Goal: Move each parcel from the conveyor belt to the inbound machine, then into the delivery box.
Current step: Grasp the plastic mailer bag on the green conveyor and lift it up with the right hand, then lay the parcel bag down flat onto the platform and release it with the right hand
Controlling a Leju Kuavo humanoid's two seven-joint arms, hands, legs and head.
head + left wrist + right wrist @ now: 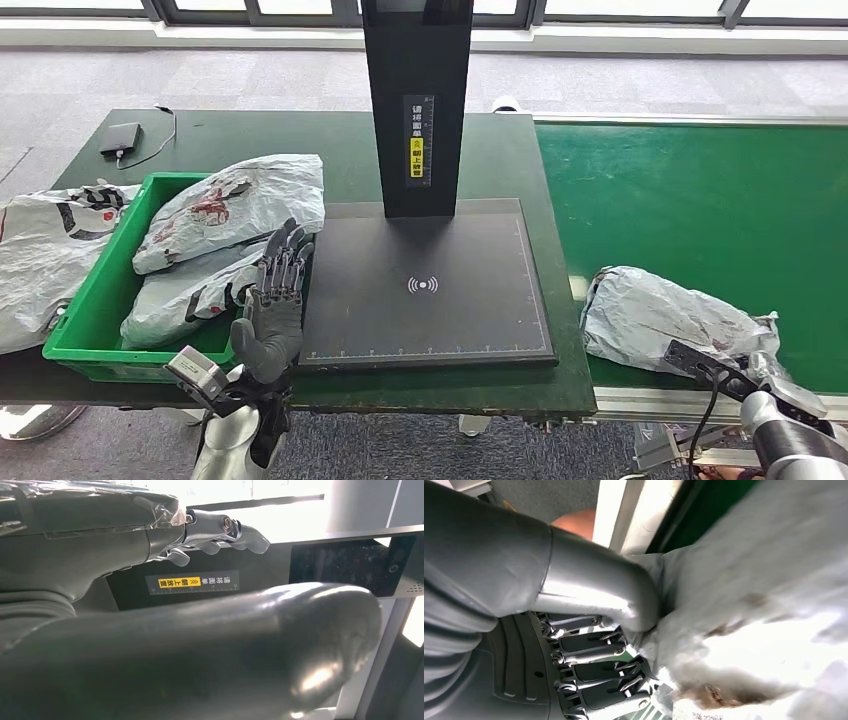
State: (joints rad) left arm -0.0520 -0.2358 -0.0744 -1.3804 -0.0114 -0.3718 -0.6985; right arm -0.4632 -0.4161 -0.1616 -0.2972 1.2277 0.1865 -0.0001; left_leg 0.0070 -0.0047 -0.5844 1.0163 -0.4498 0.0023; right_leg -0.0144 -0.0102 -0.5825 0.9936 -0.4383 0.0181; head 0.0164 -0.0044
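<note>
Closest to me, the right hand (594, 645) was mostly tucked behind the grey parcel (665, 320) at the near edge of the green conveyor belt (700, 200). From the head view you couldn't see the fingers at all, but the wrist view had the thumb and fingers (589, 655) clamped on the crinkled plastic, so it was gripping it. The left hand (275, 300) stood upright, fingers spread and holding nothing, right between the green delivery box (100, 290) and the inbound machine (425, 285). That box had two parcels (235, 205) piled in it, the lower one half buried. Another bag (45, 250) lay outside it, cut off by the frame edge. The machine's black post (417, 100) ran out of the top of the shot. Further back, a small dark device (121, 137) with a cable sat on the dark green table (500, 150), then grey floor (250, 80) up to the windows.
</note>
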